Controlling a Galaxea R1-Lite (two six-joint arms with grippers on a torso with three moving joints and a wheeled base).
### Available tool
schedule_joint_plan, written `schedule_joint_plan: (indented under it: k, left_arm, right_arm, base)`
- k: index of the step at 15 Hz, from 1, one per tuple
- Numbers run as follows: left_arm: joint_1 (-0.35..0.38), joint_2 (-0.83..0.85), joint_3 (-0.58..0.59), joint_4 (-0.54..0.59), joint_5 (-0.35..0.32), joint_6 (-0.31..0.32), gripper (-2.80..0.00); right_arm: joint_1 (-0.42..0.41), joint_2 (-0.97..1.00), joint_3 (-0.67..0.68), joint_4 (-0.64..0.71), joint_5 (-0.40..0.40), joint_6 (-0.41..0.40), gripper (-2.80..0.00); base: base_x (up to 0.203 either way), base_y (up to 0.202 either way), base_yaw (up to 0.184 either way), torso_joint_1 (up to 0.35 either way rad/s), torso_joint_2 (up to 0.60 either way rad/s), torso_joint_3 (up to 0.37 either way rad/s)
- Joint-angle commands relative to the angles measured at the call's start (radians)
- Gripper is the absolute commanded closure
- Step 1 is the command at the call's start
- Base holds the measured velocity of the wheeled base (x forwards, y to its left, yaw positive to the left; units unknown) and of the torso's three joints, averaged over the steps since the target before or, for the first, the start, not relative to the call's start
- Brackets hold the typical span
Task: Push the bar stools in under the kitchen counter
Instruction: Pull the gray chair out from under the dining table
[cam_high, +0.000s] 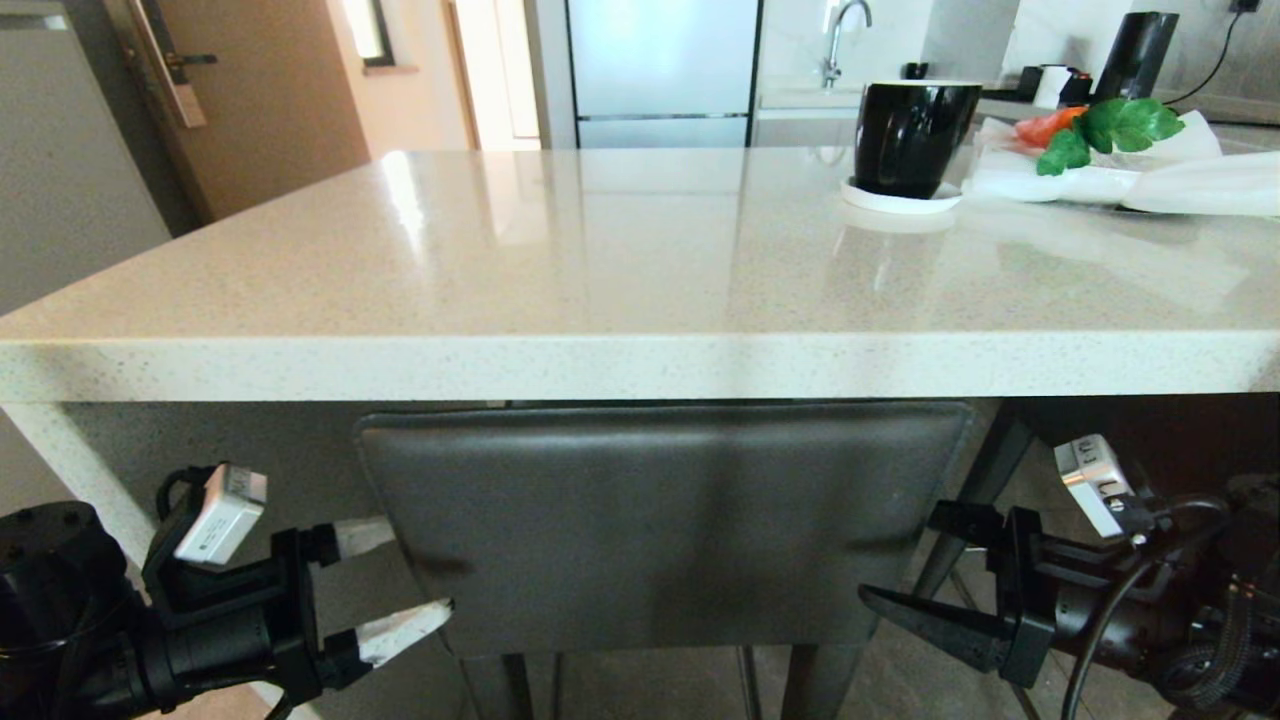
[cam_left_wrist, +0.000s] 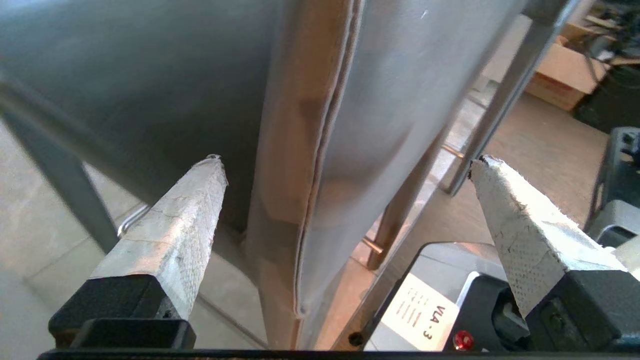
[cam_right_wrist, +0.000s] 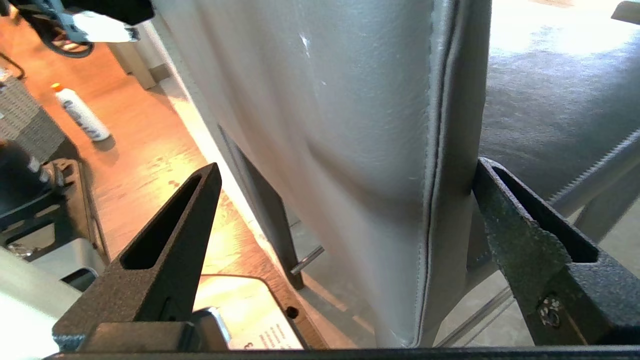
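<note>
Bar stool (cam_high: 660, 520) sits directly ahead of me, its backrest top tucked just under the edge of the kitchen counter (cam_high: 640, 365). Backrest: dark grey leather, padded, seam stitched down each side edge. My left gripper (cam_high: 395, 585) straddles its left edge, fingers spread wide, nothing clamped. My right gripper (cam_high: 900, 560) straddles the right edge, likewise spread.

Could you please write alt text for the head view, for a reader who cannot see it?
A grey padded bar stool backrest sits just under the edge of the white speckled kitchen counter, with the open left gripper and open right gripper straddling its two side edges. A black mug stands on the counter.
</note>
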Motion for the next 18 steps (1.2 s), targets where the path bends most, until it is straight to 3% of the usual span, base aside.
schedule_joint_plan:
  k: [1, 11, 18]
  left_arm:
    - [0.002, -0.009, 0.009, -0.009, 0.006, -0.001, -2.8]
    - [-0.015, -0.022, 0.037, -0.009, 0.004, 0.007, -2.8]
    - [-0.015, -0.029, 0.056, -0.009, 0.006, 0.007, -2.8]
  right_arm:
    - [0.001, 0.002, 0.005, -0.008, 0.002, 0.0, -2.8]
    - [-0.002, 0.009, 0.006, -0.008, 0.0, -0.002, -2.8]
    - [-0.004, 0.008, 0.02, -0.014, 0.0, -0.002, -2.8]
  base:
    - [0.0, 0.0, 0.0, 0.0, 0.0, 0.0]
    - [0.0, 0.0, 0.0, 0.0, 0.0, 0.0]
    - [-0.189, 0.0, -0.002, 0.001, 0.0, 0.001]
